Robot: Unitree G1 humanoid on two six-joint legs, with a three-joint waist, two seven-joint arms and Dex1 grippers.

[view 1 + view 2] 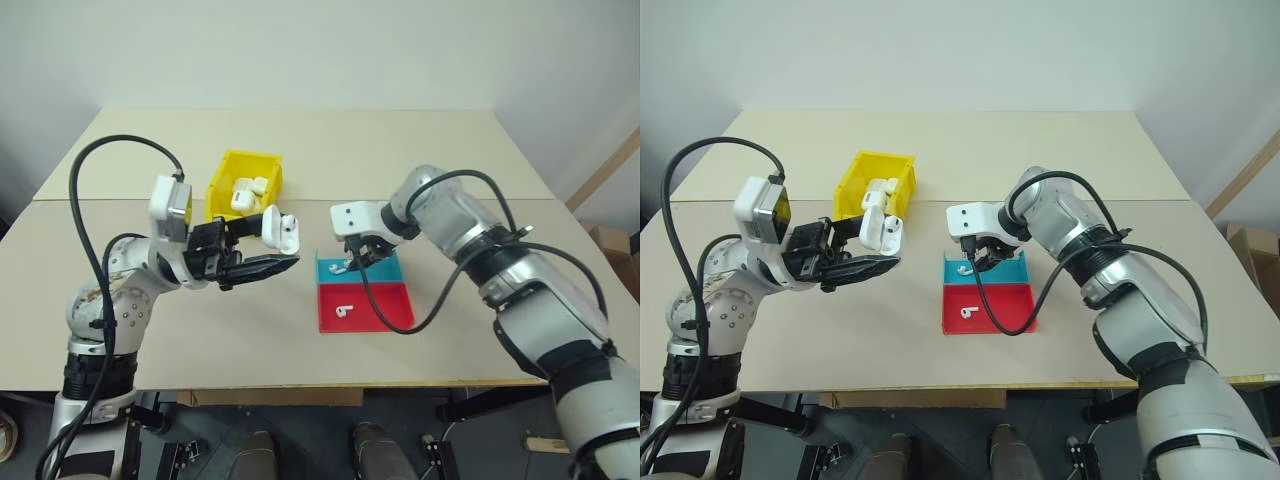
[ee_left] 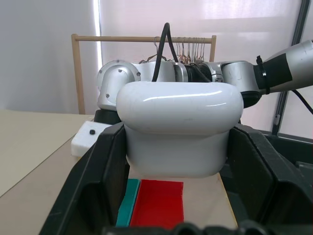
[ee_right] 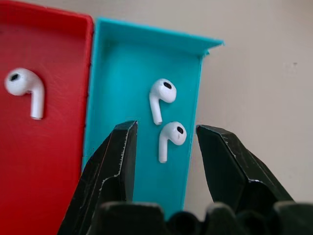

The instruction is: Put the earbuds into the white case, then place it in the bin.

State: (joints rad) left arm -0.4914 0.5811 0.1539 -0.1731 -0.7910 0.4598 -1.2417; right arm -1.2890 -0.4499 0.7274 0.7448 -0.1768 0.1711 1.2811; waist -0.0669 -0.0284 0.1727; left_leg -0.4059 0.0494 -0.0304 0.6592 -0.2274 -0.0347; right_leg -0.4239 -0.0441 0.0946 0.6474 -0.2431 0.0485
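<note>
On the beige table [image 1: 300,350] it's earbud-pick stage: left gripper [image 1: 262,262] clamped on the white case [image 1: 279,231], right gripper [image 3: 166,142] fingers apart over two earbuds [image 3: 168,134] in the teal tray half [image 3: 122,73]; next, descend and pinch one; yellow bin [image 1: 228,172] waits behind.

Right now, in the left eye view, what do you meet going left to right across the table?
Left tool holding the white case → right tool above the teal compartment of the tray. The yellow bin overlaps the left tool's span, so I leave it out.
</note>
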